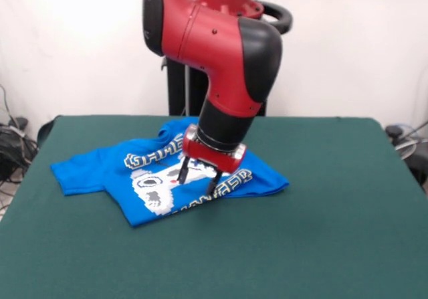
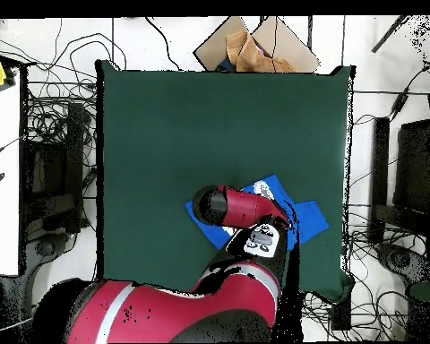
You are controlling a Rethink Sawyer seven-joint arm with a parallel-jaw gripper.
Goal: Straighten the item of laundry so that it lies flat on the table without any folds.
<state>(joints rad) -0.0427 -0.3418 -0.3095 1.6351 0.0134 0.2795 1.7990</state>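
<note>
Resting surface: your dark green felt-topped table (image 1: pixel 348 232), mostly bare.
Laundry: bright blue printed T-shirt (image 1: pixel 87 172) lies toward the table's robot side, rumpled, lower part doubled under.
Gripper: black fingers of the red arm's gripper (image 1: pixel 198 180) parted, tips at the print, holding nothing.
Risk: you may pinch both layers and drag the fold along.

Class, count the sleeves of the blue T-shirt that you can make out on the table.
1. In the front view, one sleeve of the blue T-shirt reaches toward the green table's left edge. The other may be folded under or hidden behind the gripper, whose fingers are open over the print.
</note>
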